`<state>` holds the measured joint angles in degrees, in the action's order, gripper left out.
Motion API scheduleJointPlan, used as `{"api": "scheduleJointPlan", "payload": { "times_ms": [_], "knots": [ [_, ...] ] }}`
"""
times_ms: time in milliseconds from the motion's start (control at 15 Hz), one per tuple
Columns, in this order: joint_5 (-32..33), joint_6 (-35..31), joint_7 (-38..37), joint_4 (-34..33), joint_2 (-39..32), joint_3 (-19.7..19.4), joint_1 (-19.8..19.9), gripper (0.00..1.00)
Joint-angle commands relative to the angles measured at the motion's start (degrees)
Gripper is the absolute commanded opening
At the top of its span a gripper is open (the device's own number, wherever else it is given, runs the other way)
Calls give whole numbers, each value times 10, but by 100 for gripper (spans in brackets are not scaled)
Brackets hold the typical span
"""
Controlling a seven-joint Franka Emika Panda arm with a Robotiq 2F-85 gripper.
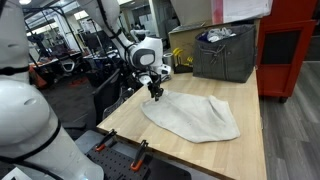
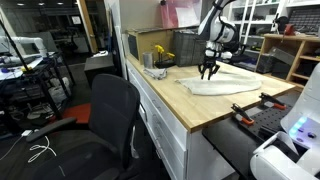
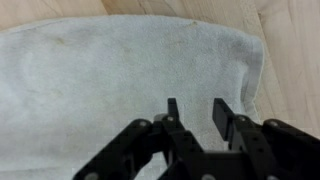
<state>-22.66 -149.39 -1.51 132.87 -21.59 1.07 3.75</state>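
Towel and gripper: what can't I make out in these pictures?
- Whether the gripper touches the towel: wrist view looks straight down, exterior views too small.
- Towel's left and lower parts: cut off by wrist view's edge, gripper covers some.
- Grey bin contents: too small in an exterior view.

White rounded arm [image 1: 146, 52] with dark joint bands, ending in a black angular gripper [image 3: 197, 110]

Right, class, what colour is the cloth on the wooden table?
Plain off-white, no pattern; the cloth shows best in the wrist view.
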Motion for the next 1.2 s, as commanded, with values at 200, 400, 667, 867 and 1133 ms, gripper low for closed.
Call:
{"api": "scheduleJointPlan", "payload": {
  "times_ms": [200, 400, 667, 867, 1133],
  "knots": [
    [10, 17, -40, -64, -84, 5, -6, 0],
    [6, 40, -53, -67, -95, 12, -6, 0],
    [0, 82, -44, -70, -106, 28, -5, 0],
    [-5, 84, -36, -74, -116, 38, -7, 0],
    [-15, 70, -19, -71, -120, 53, -3, 0]
  ]
}}
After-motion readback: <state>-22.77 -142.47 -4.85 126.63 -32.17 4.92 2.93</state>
